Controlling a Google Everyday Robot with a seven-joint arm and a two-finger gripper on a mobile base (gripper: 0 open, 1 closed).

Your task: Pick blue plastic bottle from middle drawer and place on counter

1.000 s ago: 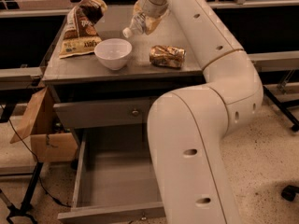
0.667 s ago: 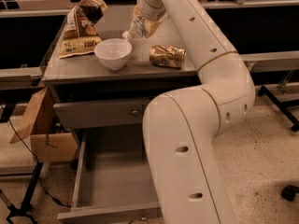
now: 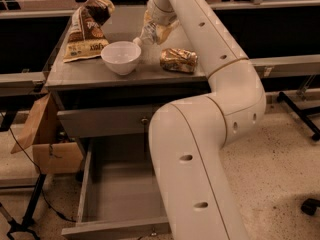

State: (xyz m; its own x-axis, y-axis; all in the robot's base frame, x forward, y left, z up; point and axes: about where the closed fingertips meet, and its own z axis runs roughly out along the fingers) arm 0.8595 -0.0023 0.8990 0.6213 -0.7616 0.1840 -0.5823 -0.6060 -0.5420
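Surface under inspection: the counter (image 3: 82,72), a flat grey metal top in the upper left and centre of the frame.

Items resting directly on it:
- One crumpled brown snack bag (image 3: 85,30) with a yellow label, at the left edge, leaning towards the back.
- One round white bowl (image 3: 121,57), upright, near the front edge, just right of the bag.
- One brown-gold foil packet (image 3: 178,60), lying flat, right of the bowl and apart from it.

Above the counter's middle, at upper centre of the frame, the gripper (image 3: 160,28) is open around the blue plastic bottle (image 3: 148,33). The bottle is tilted, cap towards the bowl. Contact between bottle and counter cannot be determined.
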